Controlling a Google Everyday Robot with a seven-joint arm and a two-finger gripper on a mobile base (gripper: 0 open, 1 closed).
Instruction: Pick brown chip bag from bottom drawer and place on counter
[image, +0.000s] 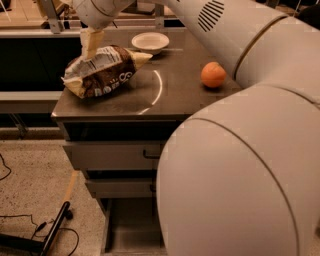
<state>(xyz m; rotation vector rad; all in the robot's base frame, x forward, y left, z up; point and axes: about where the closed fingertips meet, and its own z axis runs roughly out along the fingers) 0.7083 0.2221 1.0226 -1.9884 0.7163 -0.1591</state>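
White bowl (150, 41) at the back, orange (213, 75) well right of it; black stand leg down on the speckled floor (30, 185); gripper (91, 52) upper left.

Your robot's single arm (235, 170) fills the right and lower frame, its bulky white links sweeping from the near corner up and leftward to the gripper (91, 44). The gripper hangs at the arm's far left end, cream-coloured and pointing at a slant. Directly above the gripper sits the rounded white wrist (97, 10), cut off by the top edge, while to the gripper's right the arm section marked by black vent slots (211, 15) slants down toward the camera.
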